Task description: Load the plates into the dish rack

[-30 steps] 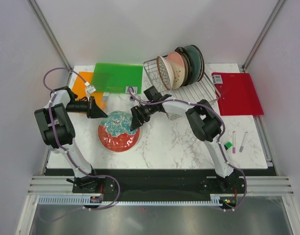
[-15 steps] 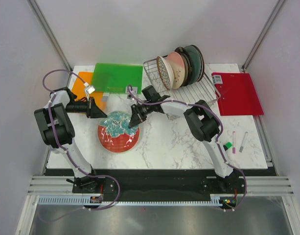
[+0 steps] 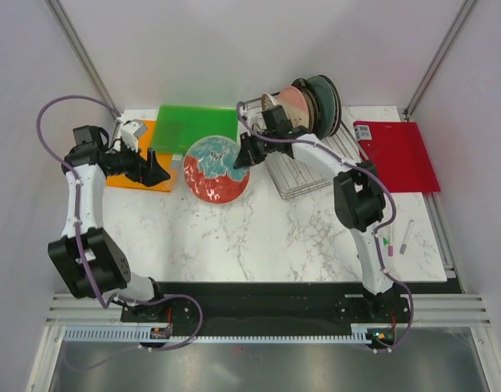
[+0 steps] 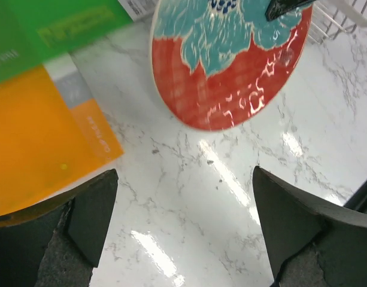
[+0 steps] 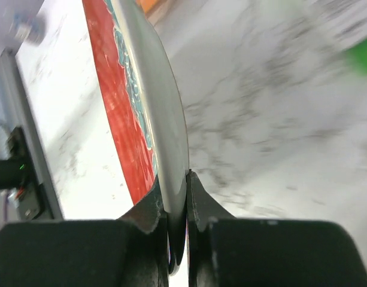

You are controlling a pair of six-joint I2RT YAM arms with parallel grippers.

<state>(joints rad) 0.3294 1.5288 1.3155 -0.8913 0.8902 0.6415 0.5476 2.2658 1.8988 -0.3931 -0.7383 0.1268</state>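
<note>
A red plate with teal flowers (image 3: 216,168) hangs tilted above the table, between the green board and the dish rack (image 3: 309,169). My right gripper (image 3: 243,155) is shut on its right rim; in the right wrist view both fingers pinch the plate's edge (image 5: 165,131) at the gripper (image 5: 174,186). Several other plates (image 3: 297,106) stand upright in the silver wire rack. My left gripper (image 3: 162,174) is open and holds nothing, left of the plate over the orange board. From the left wrist, the plate (image 4: 231,66) lies beyond the spread jaws (image 4: 183,179).
A green board (image 3: 197,126) lies at the back, with an orange board (image 3: 136,163) to its left under the left gripper. A red board (image 3: 395,155) lies right of the rack. Two markers (image 3: 408,236) rest near the right edge of the marble table (image 3: 250,237).
The right gripper closed on the plate's rim and lifted it off the table, up and back toward the rack. The left gripper let go, opened and drew back left over the orange board.
</note>
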